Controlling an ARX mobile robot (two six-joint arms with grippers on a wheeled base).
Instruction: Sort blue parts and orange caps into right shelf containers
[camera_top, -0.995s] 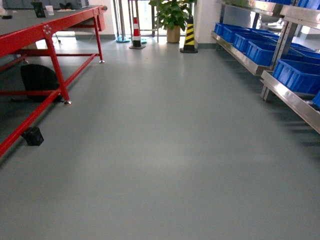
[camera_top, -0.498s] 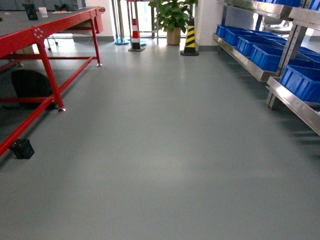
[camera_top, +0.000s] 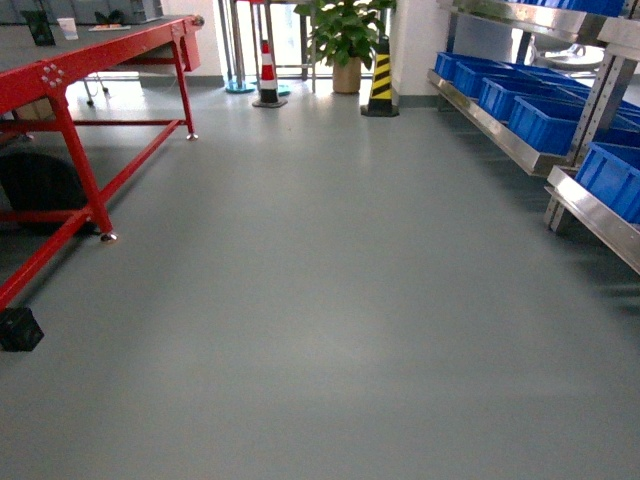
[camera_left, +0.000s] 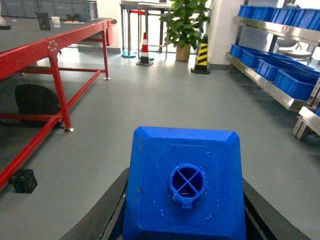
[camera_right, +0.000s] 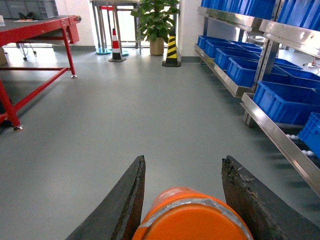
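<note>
The left claw (camera_left: 182, 220) pinches a blue part (camera_left: 185, 185) by its sides. The right claw (camera_right: 182, 200) pinches an orange cap (camera_right: 192, 215). Both look light, hard and maybe slippery. The blue bins (camera_top: 545, 120) wait at two o'clock.

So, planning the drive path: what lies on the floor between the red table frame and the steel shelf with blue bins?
Bare grey floor in the head view, from the red steel table frame to the stainless-steel shelf.
</note>
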